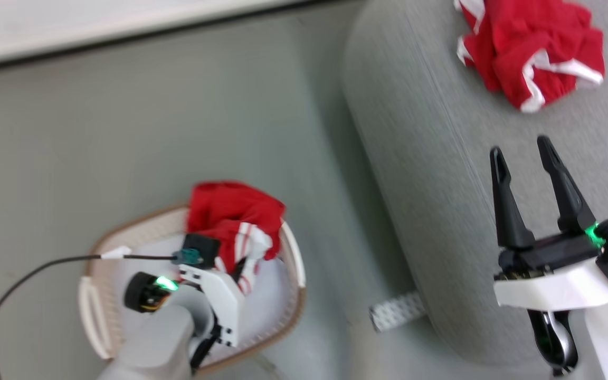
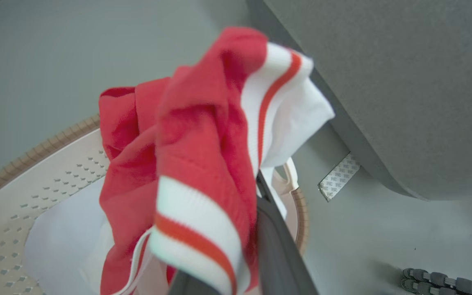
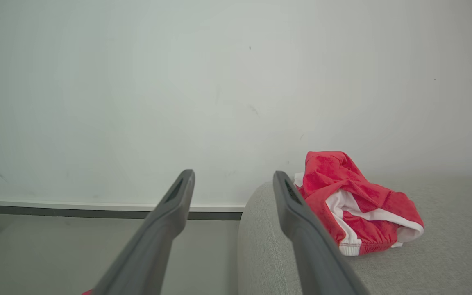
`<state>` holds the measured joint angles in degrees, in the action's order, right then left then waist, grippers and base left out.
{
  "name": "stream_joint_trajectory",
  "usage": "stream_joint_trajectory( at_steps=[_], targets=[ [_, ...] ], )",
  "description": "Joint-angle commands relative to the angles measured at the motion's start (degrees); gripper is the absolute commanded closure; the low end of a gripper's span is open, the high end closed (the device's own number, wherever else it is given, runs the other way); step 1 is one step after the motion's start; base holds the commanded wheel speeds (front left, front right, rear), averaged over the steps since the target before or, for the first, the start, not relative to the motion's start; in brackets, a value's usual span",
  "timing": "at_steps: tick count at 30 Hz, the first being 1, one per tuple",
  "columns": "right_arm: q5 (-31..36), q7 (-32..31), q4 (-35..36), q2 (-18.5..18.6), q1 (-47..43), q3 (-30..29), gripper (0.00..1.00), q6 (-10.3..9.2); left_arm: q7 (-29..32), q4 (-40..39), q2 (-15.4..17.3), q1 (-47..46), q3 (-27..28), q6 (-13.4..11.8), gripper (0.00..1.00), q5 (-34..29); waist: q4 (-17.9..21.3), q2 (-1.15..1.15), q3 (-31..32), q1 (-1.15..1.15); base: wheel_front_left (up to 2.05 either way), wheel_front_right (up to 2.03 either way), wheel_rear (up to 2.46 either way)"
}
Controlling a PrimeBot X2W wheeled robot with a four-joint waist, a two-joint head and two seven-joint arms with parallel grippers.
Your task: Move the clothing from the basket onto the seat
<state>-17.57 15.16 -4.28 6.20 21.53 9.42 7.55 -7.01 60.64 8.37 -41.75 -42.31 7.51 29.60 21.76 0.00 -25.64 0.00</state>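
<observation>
The cream basket [image 1: 293, 253] with its brown rim [image 2: 35, 153] stands on the floor at the lower left. My left gripper [image 1: 233, 264] hangs over it, shut on a red garment with white stripes [image 1: 233, 219], which is lifted above the pale liner [image 2: 64, 237]. The cloth [image 2: 203, 164] drapes over my dark fingers [image 2: 277, 246] and hides their tips. A second piece of red clothing [image 1: 531, 47] lies crumpled on the grey seat [image 1: 430, 158]. My right gripper [image 1: 520, 148] hovers over the seat, open and empty, short of that garment [image 3: 355, 205].
A white patterned strip [image 1: 396, 311] lies on the grey floor by the seat's base. A black cable [image 1: 45, 264] runs from my left wrist over the basket. A pale wall with a dark baseboard [image 3: 96, 213] stands behind the seat.
</observation>
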Motion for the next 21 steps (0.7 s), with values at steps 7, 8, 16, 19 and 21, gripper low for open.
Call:
stream_joint_trajectory(
  at_steps=[7, 8, 16, 19, 21],
  targets=[
    [-0.41, -0.03, -1.87, 2.29, -4.28, 0.73, 0.0, -0.13, -4.99, -4.57, -1.14, 1.36, -4.13, -0.07, 1.0, 4.71, -9.51, 0.0, 11.62, 0.0, 0.0, 0.0, 0.0],
    [-0.56, -0.03, -1.99, 2.39, -4.77, 0.79, 0.0, -0.13, -5.65, -5.21, -1.15, 1.19, -4.36, -0.07, 1.0, 5.29, -10.12, 0.0, 12.37, 0.0, 0.0, 0.0, 0.0],
    [-1.06, -0.03, -3.0, 3.24, -8.49, 1.85, 0.0, -0.13, -8.0, -11.61, -1.04, -0.89, -4.28, -0.12, 1.0, 5.55, -14.03, 0.0, 18.33, 0.0, 0.0, 0.0, 0.0],
    [-1.29, -0.03, -3.31, 3.21, -9.49, 2.31, 0.0, -0.13, -8.12, -15.45, -0.59, -1.51, -3.16, -0.83, 1.0, 4.54, -14.85, 0.0, 19.96, 0.0, 0.0, 0.0, 0.0],
    [-1.55, -0.03, -3.41, 3.12, -10.03, 2.87, 0.0, -0.13, -8.18, -19.19, -0.3, -2.2, -1.93, -1.6, 1.0, 4.12, -15.35, 0.0, 20.71, 0.0, 0.0, 0.0, 0.0]
  ],
)
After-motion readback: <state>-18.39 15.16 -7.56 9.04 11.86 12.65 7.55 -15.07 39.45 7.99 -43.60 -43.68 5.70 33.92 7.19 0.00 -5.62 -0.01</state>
